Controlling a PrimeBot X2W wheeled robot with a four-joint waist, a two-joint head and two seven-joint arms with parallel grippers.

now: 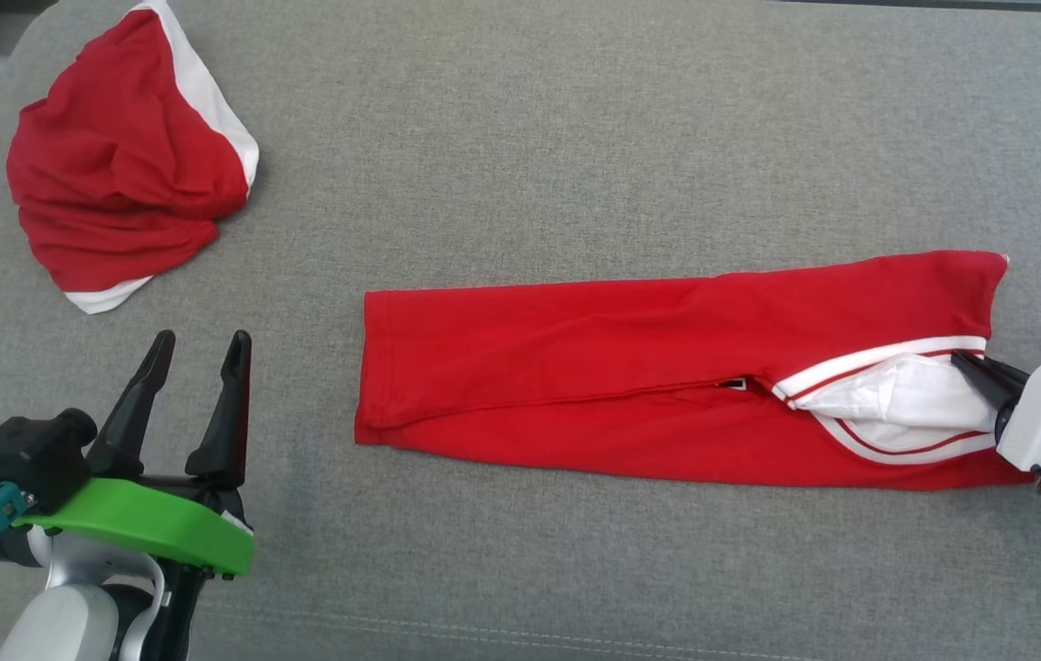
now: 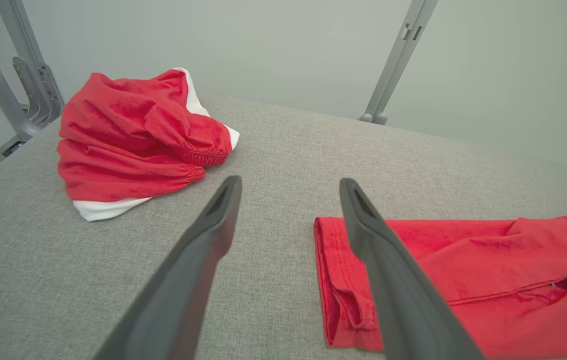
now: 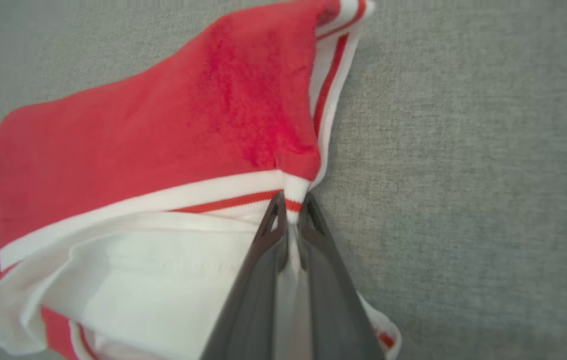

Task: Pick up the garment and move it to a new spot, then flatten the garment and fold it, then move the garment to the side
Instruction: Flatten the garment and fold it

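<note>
- The long, folded red garment (image 1: 667, 367) with white, red-striped trim lies flat on the right half of the grey woven fabric table (image 1: 576, 138). Its trimmed end points right, at my right gripper (image 3: 291, 206).
- That gripper's dark fingers are pressed together, pinching the white trim at the garment's right edge.
- I see bare grey surface both far of the garment and near it.
- A crumpled red-and-white cloth (image 1: 117, 165) sits at the far left, well apart.
- My right arm reaches in low from the right.
- My left gripper (image 1: 201, 341) hovers at the near left, fingers spread on nothing and pointing far.
</note>
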